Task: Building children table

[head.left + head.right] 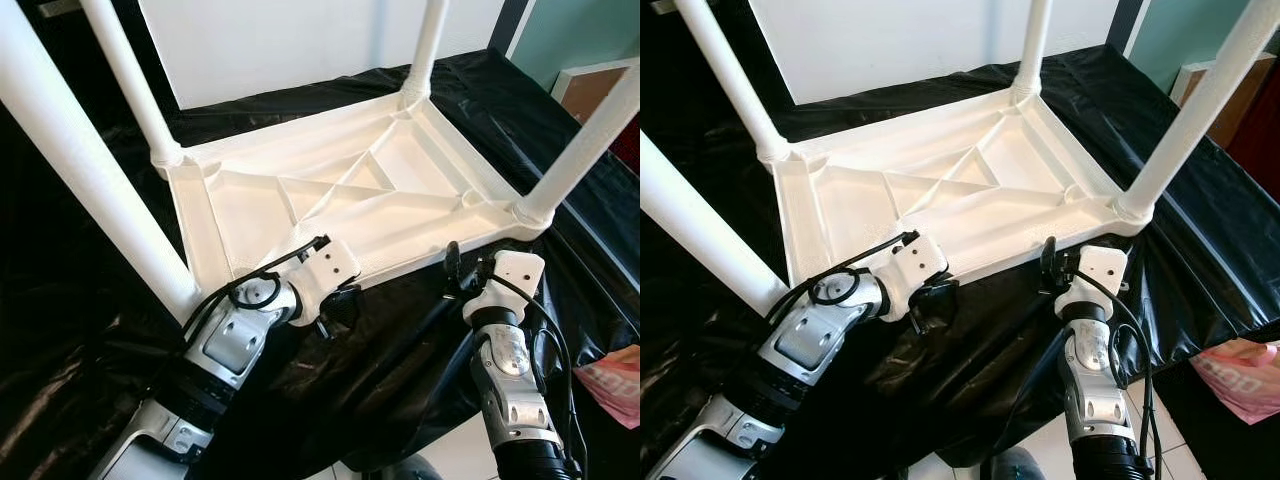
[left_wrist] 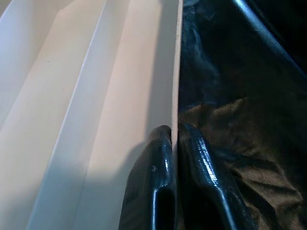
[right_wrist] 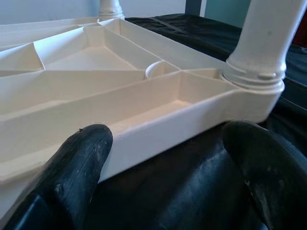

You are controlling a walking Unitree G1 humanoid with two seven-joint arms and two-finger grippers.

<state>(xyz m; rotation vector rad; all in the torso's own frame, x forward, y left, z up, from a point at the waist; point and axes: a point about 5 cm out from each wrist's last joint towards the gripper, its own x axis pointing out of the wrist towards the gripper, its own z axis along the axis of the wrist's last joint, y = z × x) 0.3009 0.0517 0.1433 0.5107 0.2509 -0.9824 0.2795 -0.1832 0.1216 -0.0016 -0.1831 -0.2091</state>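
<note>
White upturned table [image 1: 340, 195], four legs; left gripper [image 2: 175, 143] pinching rim

I'm seeing a crinkled black plastic sheet [image 1: 90, 330] lying spread across the whole work area, shining where the light is catching its folds and hanging down over the near edge. Behind it a white wall panel [image 1: 270, 40] is standing upright. At the far right a teal wall [image 1: 580, 30] is showing, with a white-framed brown board [image 1: 590, 90] leaning just beside it. Low on the right, a pink patterned cloth or packet [image 1: 615, 385] is poking into view, and pale floor tiles [image 1: 1045, 445] are showing below the sheet's edge.
</note>
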